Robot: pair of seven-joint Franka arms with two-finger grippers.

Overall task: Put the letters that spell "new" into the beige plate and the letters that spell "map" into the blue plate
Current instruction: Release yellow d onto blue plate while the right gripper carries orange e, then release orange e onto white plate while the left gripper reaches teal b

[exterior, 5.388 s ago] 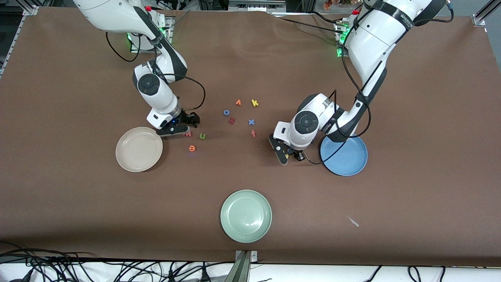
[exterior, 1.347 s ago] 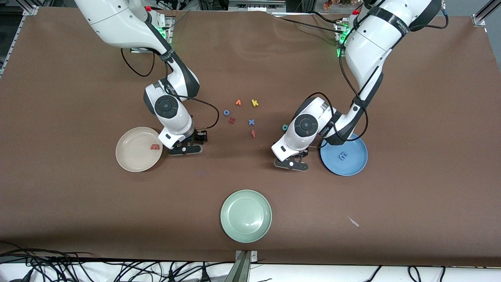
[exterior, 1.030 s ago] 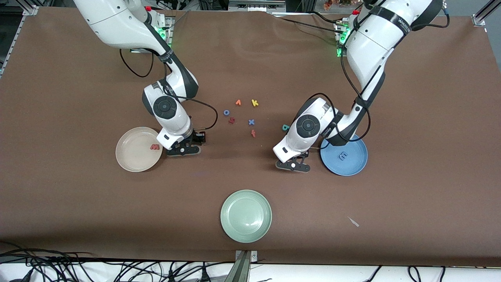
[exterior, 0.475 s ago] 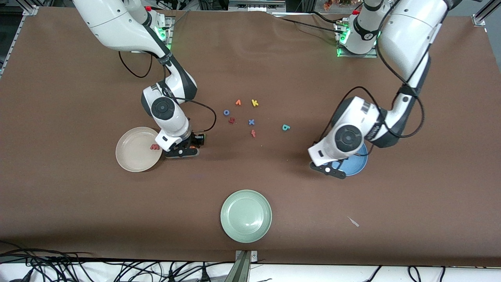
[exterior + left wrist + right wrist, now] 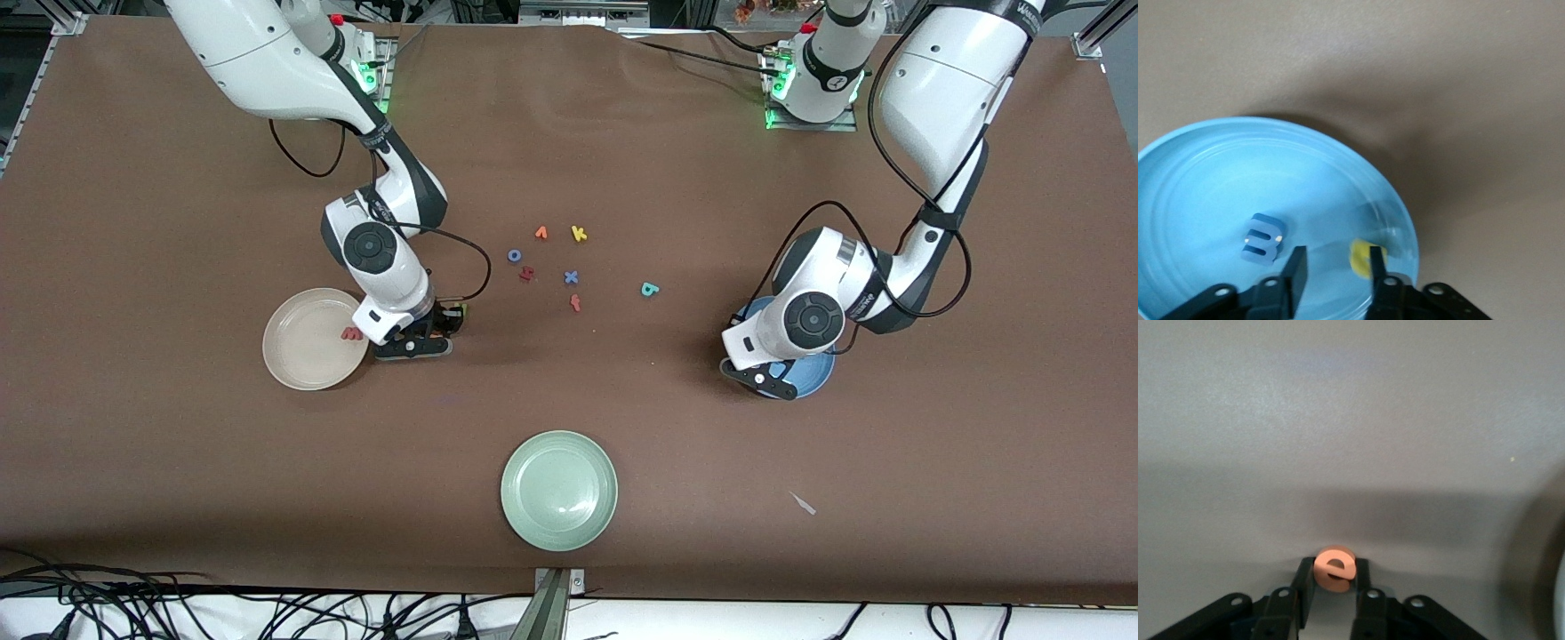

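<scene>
My right gripper (image 5: 1333, 572) is down on the table beside the beige plate (image 5: 302, 364), shut on the orange e (image 5: 1334, 569). The salmon w (image 5: 352, 334) lies in that plate. The green n (image 5: 461, 310) peeks out just past the right gripper (image 5: 418, 343). My left gripper (image 5: 1336, 261) hangs open over the blue plate (image 5: 1198, 173), above that plate's rim (image 5: 816, 371) in the front view. The blue m (image 5: 1263, 239) lies in it. The yellow letter (image 5: 1363, 259) is in the plate against one finger. The teal letter (image 5: 649, 289) lies on the table.
Loose letters lie mid-table: orange v (image 5: 540, 233), yellow k (image 5: 579, 234), blue o (image 5: 515, 255), a red letter (image 5: 526, 274), blue x (image 5: 571, 277), red-orange f (image 5: 576, 303). The pale green plate (image 5: 558, 490) sits near the front edge.
My left arm swung from the table near the teal letter to over the blue plate and opened, letting the yellow letter go. My right gripper closed on the orange e.
</scene>
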